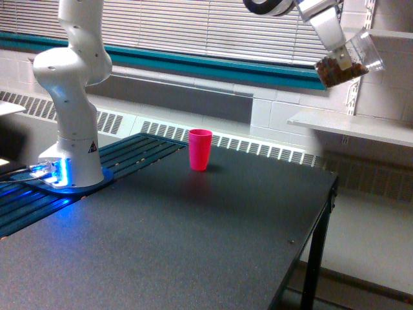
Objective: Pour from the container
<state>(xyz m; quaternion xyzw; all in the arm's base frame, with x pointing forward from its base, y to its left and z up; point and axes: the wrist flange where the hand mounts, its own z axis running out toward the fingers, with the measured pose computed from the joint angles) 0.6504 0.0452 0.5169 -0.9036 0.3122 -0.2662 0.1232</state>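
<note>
Gripping the clear cup [348, 62] high and tilted, the gripper [339, 46] is hanging well apart from the pink cup [200, 149], which is sitting toward seven o'clock.

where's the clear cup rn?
In the exterior view the clear plastic cup is at the upper right, held tilted in the gripper, high above the table and well right of the pink cup.

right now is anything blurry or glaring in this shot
In the exterior view, blue light glows at the arm's base; the pink cup is sharp, the clear cup in the hand is slightly soft, and the table shows only faint sheen.
</note>
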